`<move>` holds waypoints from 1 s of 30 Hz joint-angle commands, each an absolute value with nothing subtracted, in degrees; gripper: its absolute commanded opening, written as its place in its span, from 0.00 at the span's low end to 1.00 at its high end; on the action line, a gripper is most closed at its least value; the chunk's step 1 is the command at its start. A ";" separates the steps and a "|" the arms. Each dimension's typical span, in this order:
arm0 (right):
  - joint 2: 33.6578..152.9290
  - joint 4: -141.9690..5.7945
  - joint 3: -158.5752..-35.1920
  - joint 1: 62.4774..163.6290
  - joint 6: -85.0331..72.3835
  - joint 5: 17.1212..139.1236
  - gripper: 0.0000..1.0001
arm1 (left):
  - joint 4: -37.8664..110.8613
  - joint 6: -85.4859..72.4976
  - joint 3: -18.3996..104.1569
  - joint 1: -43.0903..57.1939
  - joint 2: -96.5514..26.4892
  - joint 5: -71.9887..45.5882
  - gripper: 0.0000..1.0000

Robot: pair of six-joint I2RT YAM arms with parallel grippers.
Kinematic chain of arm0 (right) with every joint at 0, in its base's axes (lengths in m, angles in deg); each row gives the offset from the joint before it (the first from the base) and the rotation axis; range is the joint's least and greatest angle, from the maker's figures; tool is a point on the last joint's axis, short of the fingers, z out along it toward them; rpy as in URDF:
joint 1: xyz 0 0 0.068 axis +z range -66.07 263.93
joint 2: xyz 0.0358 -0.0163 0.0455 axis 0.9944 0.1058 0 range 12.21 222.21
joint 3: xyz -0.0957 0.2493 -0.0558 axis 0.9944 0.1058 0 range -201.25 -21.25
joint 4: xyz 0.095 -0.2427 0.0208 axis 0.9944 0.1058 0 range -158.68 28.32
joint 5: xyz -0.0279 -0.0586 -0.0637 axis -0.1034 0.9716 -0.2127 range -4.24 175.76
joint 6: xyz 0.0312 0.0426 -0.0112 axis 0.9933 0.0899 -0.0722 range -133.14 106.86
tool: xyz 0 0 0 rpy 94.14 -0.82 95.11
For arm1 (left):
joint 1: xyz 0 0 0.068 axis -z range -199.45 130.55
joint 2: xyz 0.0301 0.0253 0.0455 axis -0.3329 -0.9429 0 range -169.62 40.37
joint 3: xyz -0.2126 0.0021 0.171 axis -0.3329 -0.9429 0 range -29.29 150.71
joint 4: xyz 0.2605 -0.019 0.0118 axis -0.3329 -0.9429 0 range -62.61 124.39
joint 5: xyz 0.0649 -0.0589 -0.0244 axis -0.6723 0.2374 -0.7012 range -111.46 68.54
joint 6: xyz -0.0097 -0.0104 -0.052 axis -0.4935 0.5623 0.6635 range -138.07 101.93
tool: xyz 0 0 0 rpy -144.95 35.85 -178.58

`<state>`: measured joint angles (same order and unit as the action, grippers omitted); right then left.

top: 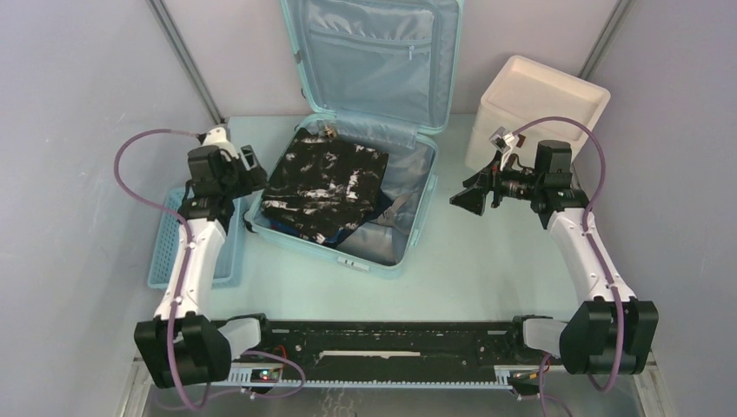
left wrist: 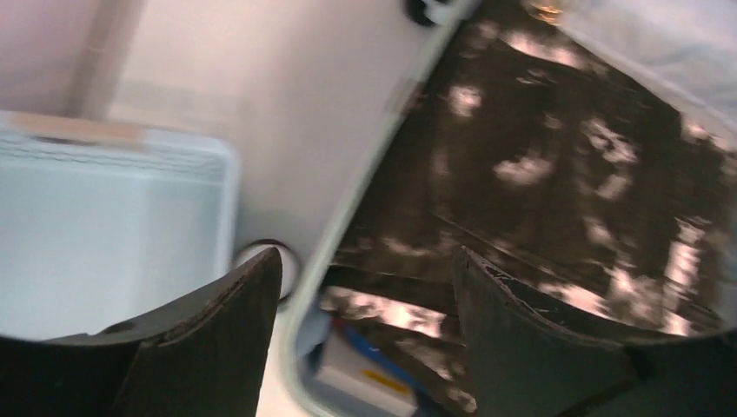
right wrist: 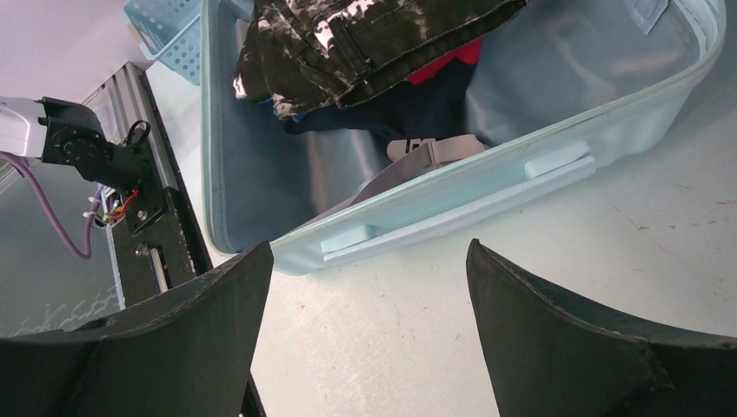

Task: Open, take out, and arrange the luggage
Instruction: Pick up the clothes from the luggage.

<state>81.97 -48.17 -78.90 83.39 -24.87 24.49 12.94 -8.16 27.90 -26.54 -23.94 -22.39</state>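
Note:
The pale mint luggage (top: 382,261) lies open on the table, its lid (top: 374,61) standing upright against the back wall. A black-and-white mottled garment (top: 326,178) lies on top of the contents, with dark and red clothes (right wrist: 448,59) under it. My left gripper (top: 252,169) hovers open over the suitcase's left rim (left wrist: 348,208), one finger on each side of it and nothing held; the garment (left wrist: 539,148) is just inside. My right gripper (top: 465,198) is open and empty, off the right side of the suitcase (right wrist: 487,174), above bare table.
A small blue slatted basket (top: 165,252) sits left of the suitcase, under the left arm. A cream-white box (top: 543,104) stands at the back right. A white packet with blue and yellow marks (left wrist: 365,373) lies under the garment. The grey strap buckle (right wrist: 434,149) rests inside the shell.

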 commanded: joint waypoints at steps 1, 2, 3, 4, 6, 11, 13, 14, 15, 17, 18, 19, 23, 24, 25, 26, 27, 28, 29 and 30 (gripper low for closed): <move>82.39 -47.95 -79.22 83.79 -26.39 24.92 0.91 | 13.81 -1.34 30.60 -26.54 -28.37 -2.14 0.75; 82.41 -47.89 -79.25 83.76 -26.37 24.94 0.91 | 13.73 -0.56 30.58 -26.51 -29.34 -0.83 0.75; 82.52 -47.89 -79.21 83.78 -26.48 24.95 0.91 | 13.62 -0.08 30.49 -26.59 -30.58 0.02 0.72; 82.52 -47.88 -79.25 83.75 -26.47 24.89 0.91 | 13.19 0.10 30.87 -26.57 -31.89 0.31 0.71; 82.59 -47.82 -79.25 83.75 -26.58 24.91 0.91 | 11.85 -0.22 32.06 -26.54 -34.83 -0.10 0.69; 82.60 -47.79 -79.23 83.76 -26.81 25.20 0.91 | 7.68 -2.39 35.07 -26.54 -39.60 -6.25 0.77; 82.53 -47.68 -79.20 83.80 -26.97 25.21 0.91 | 7.00 -3.36 34.90 -26.51 -39.38 -9.20 0.79; 82.60 -47.68 -79.25 83.76 -27.02 25.16 0.91 | 6.88 -3.92 34.75 -26.48 -39.05 -10.10 0.80; 82.66 -47.69 -79.26 83.75 -26.95 25.12 0.91 | 6.72 -4.35 34.56 -26.55 -38.59 -10.79 0.80; 82.72 -47.68 -79.26 83.75 -27.06 25.11 0.91 | 6.85 -4.98 34.14 -26.56 -37.06 -11.63 0.80; 82.78 -47.68 -79.20 83.75 -27.08 25.12 0.91 | 7.42 -5.12 33.76 -26.53 -35.59 -11.93 0.80; 82.79 -47.68 -79.21 83.77 -27.11 25.12 0.91 | 8.20 -5.15 33.28 -26.43 -34.78 -12.16 0.80; 82.97 -47.59 -79.24 83.75 -27.32 25.52 0.91 | 10.27 -5.07 31.73 -26.39 -32.42 -12.46 0.78; 83.04 -47.51 -79.24 83.79 -27.33 25.55 0.91 | 10.01 -5.00 31.87 -26.45 -33.18 -11.71 0.78; 83.05 -47.46 -79.21 83.76 -27.33 25.51 0.91 | 9.66 -4.87 31.96 -26.40 -34.10 -10.77 0.78; 83.05 -47.50 -79.25 83.80 -27.31 25.54 0.91 | 9.27 -4.62 32.11 -26.39 -35.12 -10.26 0.77; 83.05 -47.50 -79.26 83.81 -27.32 25.49 0.91 | 9.05 -4.36 32.22 -26.40 -36.11 -9.98 0.77; 82.98 -47.50 -79.21 83.83 -27.37 25.33 0.91 | 8.65 -4.17 32.38 -26.49 -37.03 -9.75 0.77; 82.90 -47.42 -79.25 83.76 -27.38 25.19 0.91 | 8.12 -4.11 32.66 -26.46 -38.05 -9.79 0.77; 82.80 -47.41 -79.23 83.78 -27.36 25.20 0.91 | 7.52 -4.03 32.96 -26.40 -38.96 -9.77 0.77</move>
<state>83.04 -47.45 -78.90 83.41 -26.31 25.45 8.81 -3.53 31.40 -26.34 -35.74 -10.61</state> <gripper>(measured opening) 0.907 0.775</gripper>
